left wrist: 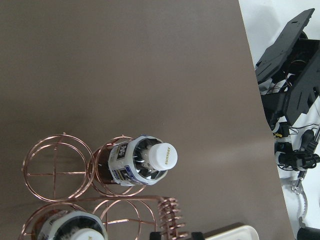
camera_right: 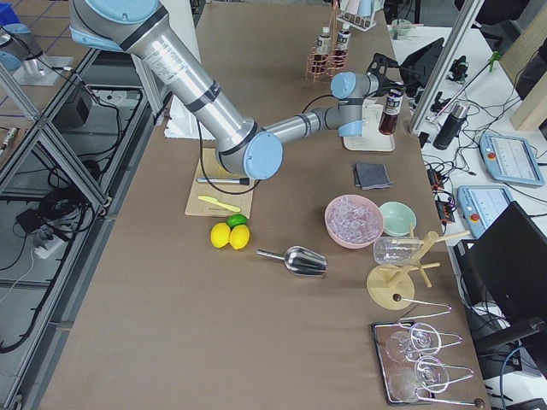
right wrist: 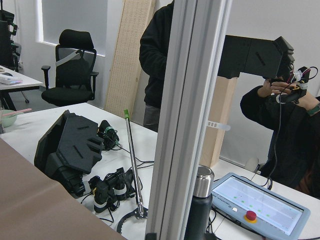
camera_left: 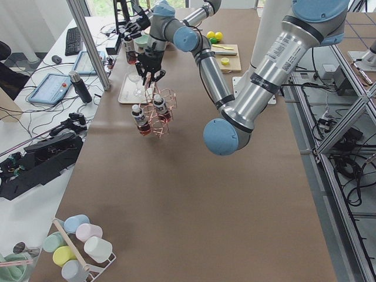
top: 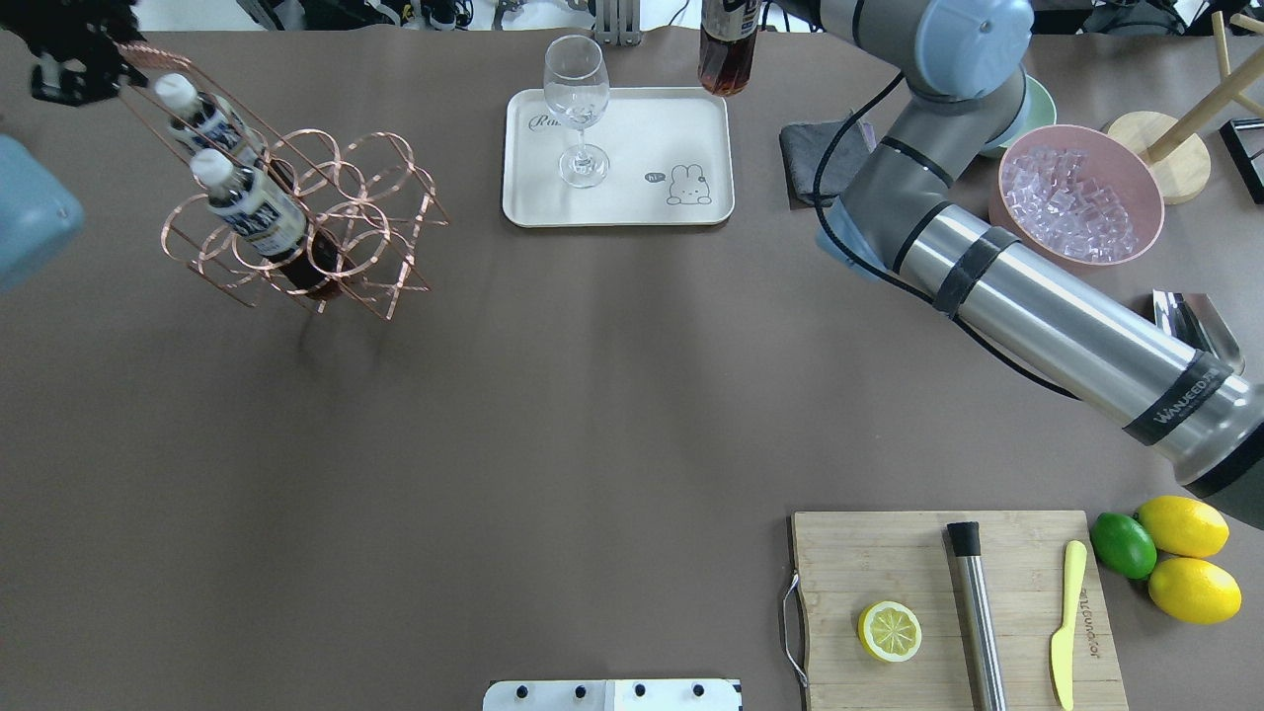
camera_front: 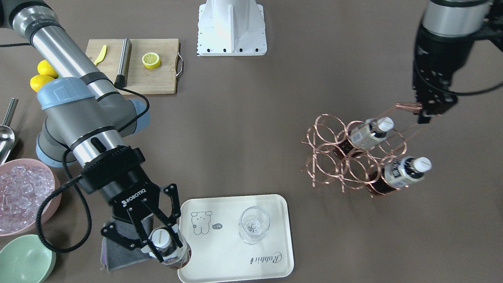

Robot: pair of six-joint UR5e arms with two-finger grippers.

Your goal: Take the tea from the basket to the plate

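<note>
**Tea bottle (camera_front: 160,237) at a corner of the plate (camera_front: 224,259), clamped in the right hand (camera_front: 169,251).**
Cap reads "SUNTORY"; the plate script reads "Rabbit"; the right hand is marked "ROBOTIQ". The left hand (camera_front: 424,114) grips the handle of the basket (camera_front: 353,153) and holds it above the counter.

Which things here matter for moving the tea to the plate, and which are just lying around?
Job: the held tea, plate, basket.
Lying about: stemmed glass, cutting board, lemons, ice bowl, green bowl.
</note>
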